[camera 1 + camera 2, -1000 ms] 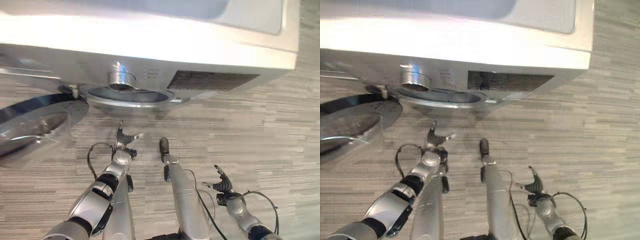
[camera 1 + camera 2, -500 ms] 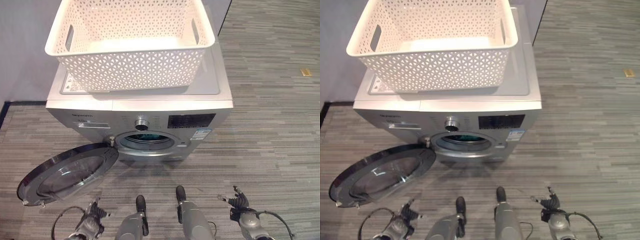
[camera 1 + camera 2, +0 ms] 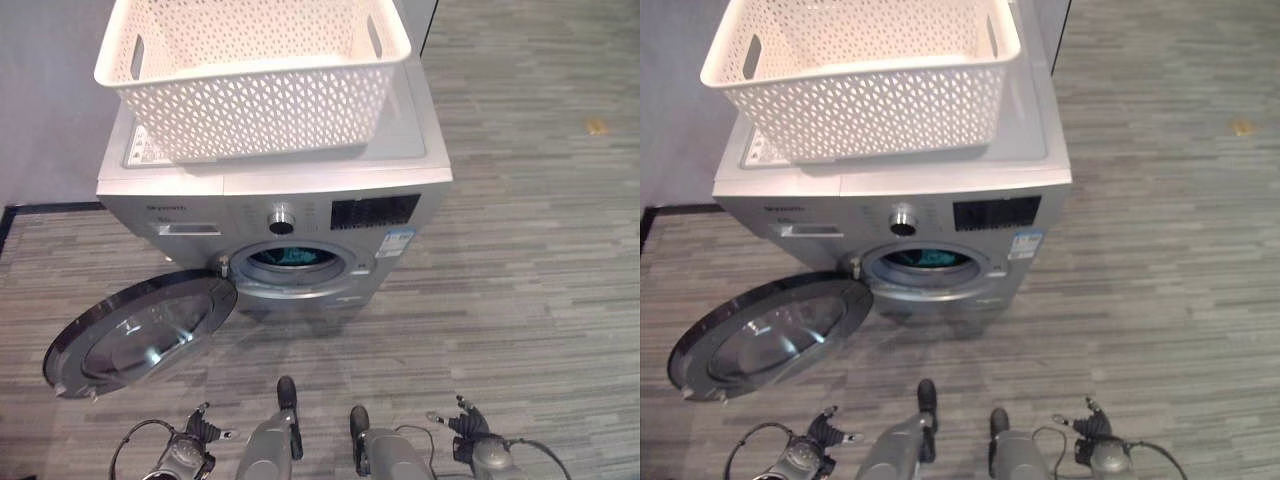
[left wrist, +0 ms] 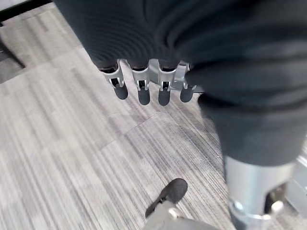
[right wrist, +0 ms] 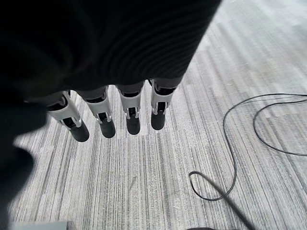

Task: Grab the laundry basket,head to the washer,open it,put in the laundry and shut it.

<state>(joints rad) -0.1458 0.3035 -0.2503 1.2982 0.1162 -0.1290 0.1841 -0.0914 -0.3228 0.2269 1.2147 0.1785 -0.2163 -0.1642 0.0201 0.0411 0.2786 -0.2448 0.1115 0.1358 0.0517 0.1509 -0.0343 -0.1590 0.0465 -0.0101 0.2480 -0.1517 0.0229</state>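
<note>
1. Two hands hang low in front of the washer (image 3: 275,215), well apart from it: we see the left hand (image 3: 203,430) at the lower left of the head view and the right hand (image 3: 465,425) at the lower right. Both are cut off by the lower edge.
2. In the left wrist view, the left hand's fingers (image 4: 140,88) hang straight in a row over the striped floor (image 3: 530,260). They are relaxed and hold nothing. The thumb shows large at the right, its metal tip section bare below the dark cover.
3. In the right wrist view, the right hand's fingers (image 5: 106,120) likewise hang straight and spread, with nothing in their grasp. The thumb is not visible there.
4. The laundry basket (image 3: 250,75), white and perforated, stands on top of the washer. Its far rim is cut off by the upper edge, and we cannot see its whole floor.
5. The washer door (image 3: 140,335) is swung fully open to the robot's left, hinged at the drum opening.
6. Inside the drum opening (image 3: 293,258) we make out something blue-green; its shape is too small and shaded to tell what it is.
7. A small yellowish object (image 3: 596,126) lies on the floor far to the right; we cannot identify it.
</note>
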